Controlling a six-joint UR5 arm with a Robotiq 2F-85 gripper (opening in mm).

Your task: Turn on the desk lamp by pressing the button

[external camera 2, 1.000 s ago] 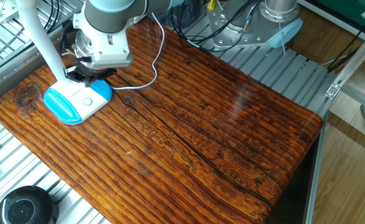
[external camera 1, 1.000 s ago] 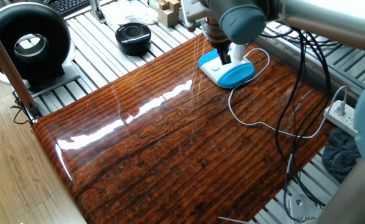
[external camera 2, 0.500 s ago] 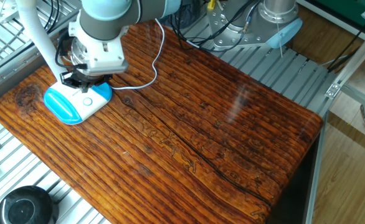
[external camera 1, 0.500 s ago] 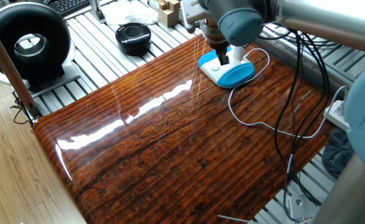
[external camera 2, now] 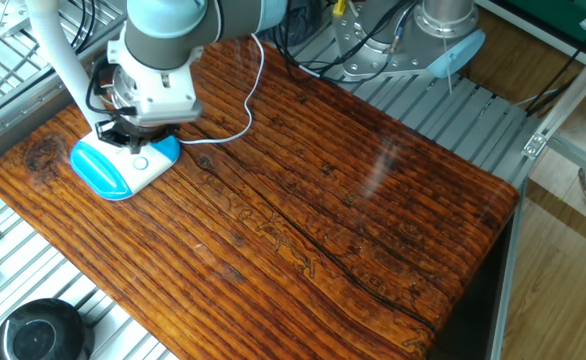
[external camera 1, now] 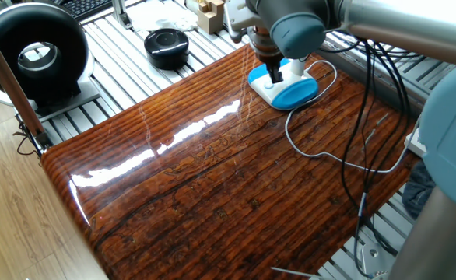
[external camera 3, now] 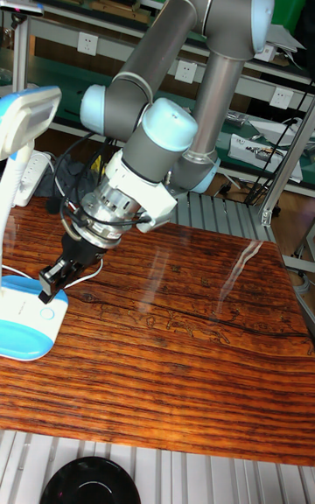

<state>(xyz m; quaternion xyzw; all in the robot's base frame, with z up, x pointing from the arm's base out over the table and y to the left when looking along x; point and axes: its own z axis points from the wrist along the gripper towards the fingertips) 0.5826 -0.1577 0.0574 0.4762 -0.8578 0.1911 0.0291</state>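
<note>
Sitting at the far corner of the wooden table (external camera 1: 228, 171) in one fixed view, the lamp (external camera 1: 284, 88) is showing its white-and-blue base with the cord (external camera 1: 306, 140) looping off toward the table's edge. The gripper (external camera 1: 275, 75) is hanging over the white half of the base, its dark tip right at the surface — whether it is touching cannot be told here. A black disc (external camera 1: 166, 45) is lying on the slatted bench beyond.

Looking from the other fixed view, the lamp (external camera 2: 123, 162) is lying near the left corner, and the button (external camera 2: 141, 163) is showing as a small ring on the white half. The gripper (external camera 2: 125, 136) is poised just behind the button, over the base.

In the tall fixed view, the lamp (external camera 3: 26, 329) is standing at the left edge with its stem rising. The gripper (external camera 3: 52, 282) is tilting down onto the base's white top — the button (external camera 3: 45, 312) is lying just below its tip. The fingers are closed.
</note>
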